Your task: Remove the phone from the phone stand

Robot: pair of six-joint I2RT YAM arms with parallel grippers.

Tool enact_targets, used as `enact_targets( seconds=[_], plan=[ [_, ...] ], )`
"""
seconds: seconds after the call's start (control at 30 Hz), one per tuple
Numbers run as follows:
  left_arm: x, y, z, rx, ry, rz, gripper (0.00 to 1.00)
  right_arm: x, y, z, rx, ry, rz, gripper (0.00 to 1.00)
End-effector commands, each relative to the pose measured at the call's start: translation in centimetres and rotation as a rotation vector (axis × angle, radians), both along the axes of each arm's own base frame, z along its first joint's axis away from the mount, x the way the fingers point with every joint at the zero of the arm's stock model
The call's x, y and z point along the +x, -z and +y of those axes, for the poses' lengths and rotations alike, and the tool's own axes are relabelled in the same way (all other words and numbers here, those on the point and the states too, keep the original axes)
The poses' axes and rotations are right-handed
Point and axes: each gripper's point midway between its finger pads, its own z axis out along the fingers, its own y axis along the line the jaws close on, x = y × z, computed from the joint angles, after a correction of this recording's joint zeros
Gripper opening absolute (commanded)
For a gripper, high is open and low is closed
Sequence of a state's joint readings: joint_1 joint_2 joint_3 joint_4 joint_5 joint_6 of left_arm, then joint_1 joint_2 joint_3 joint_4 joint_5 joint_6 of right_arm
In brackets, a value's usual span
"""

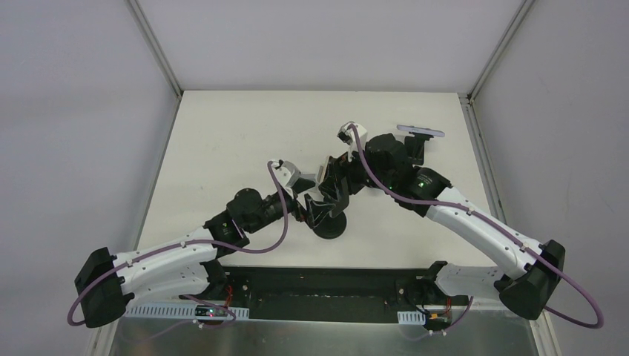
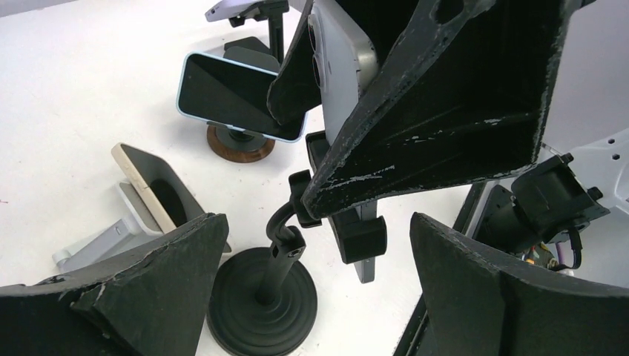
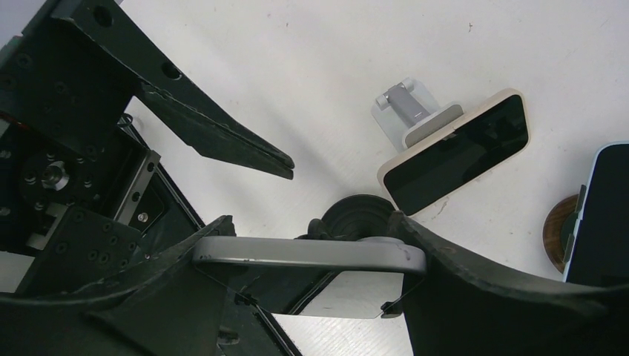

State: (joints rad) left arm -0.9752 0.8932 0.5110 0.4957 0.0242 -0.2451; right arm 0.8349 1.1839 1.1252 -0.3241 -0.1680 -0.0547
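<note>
Starting on your left: the left gripper (image 2: pixel 315 219) is spread wide and empty. Its black fingers (image 2: pixel 148 297) sit either side of the black gooseneck phone stand (image 2: pixel 259 305) with the round weighted base, and they're not touching it as far as I can see. My guess is it's there to steady the stand, not to take anything. Moving right, the silver-backed phone (image 2: pixel 345 67) is up at the head of that stand. It's roughly upright, long axis running up and away from the cradle, camera lenses showing. The right gripper (image 3: pixel 310 222) is the one on it: in its own wrist view both fingers (image 3: pixel 504 297) press the phone's two long sides. So it's clamped across the short width, and that's the nearer arm and the one you want pulling. I reckon the next bit hinges on the exit being along that long axis, up out of the cradle, not sideways. What you can't trust: from overhead the phone and cradle are buried under the two wrists. The left wrist view shows the phone still in the clamp, its bottom end sticking out below it. Don't mix it up with the beige phone (image 3: pixel 456 152) on its grey stand (image 3: pixel 412 111), or the blue-rimmed phone (image 2: pixel 237 96) on a wooden base (image 2: pixel 239 144).
</note>
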Motion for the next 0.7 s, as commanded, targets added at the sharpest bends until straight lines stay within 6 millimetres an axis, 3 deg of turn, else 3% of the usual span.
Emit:
enact_targets(
  seconds=[0.0, 0.3, 0.67],
  plan=[
    [-0.1, -2.0, -0.7, -0.077, 0.032, -0.100, 1.00, -0.8, -2.7, 0.9, 0.107, -0.023, -0.012, 0.07],
    [0.1, -0.7, -1.6, -0.075, 0.064, -0.143, 0.97, -1.1, -2.9, 1.0, 0.120, -0.019, 0.011, 0.06],
    [-0.5, -0.8, -3.0, -0.110, 0.204, -0.134, 0.96, -1.8, -2.7, 1.1, 0.113, -0.049, 0.034, 0.06]
  ],
)
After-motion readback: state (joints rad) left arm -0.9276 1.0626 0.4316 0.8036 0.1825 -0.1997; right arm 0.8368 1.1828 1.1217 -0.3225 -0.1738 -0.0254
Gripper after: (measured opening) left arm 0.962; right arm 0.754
